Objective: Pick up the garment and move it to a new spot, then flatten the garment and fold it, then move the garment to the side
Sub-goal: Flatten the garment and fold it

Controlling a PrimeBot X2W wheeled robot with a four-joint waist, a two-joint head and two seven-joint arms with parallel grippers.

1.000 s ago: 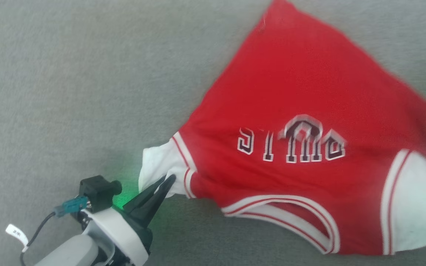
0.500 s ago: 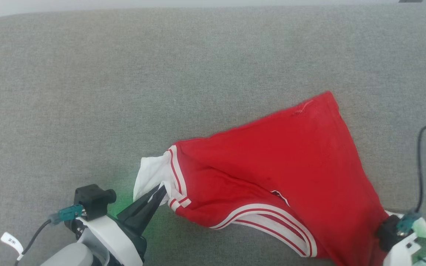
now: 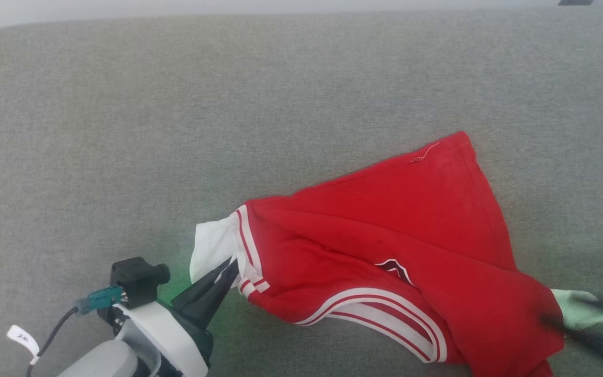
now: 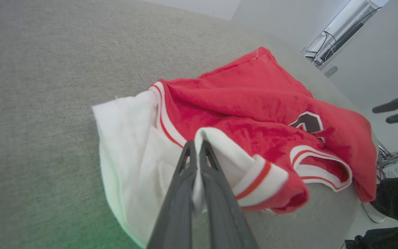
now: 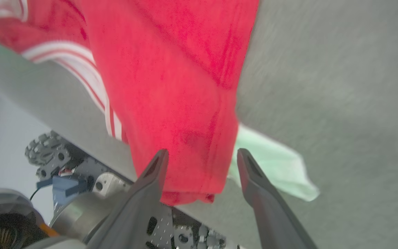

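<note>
The garment (image 3: 385,225), red with white striped trim, lies bunched on the grey surface. Part of a dark, white-outlined print shows in a fold. My left gripper (image 3: 232,264) is shut on its white left sleeve, and in the left wrist view the left gripper (image 4: 196,143) pinches white cloth between its fingers. My right gripper (image 3: 576,314) is blurred at the garment's right end, over the other white sleeve. In the right wrist view the right gripper (image 5: 202,152) is open, with the garment's (image 5: 185,69) red hem hanging in front of the gap between its fingers.
The grey fabric surface (image 3: 176,104) stretches wide to the left and behind the garment. Its front edge (image 5: 47,97) runs just under the garment's right end, with the robot's base (image 5: 64,166) below. A white box (image 4: 396,162) with cables sits beyond the edge.
The right gripper has opened and let go of the garment's right end, which has sunk onto the surface. The left gripper keeps its hold on the sleeve. The camera shifted after the earliest frame.
</note>
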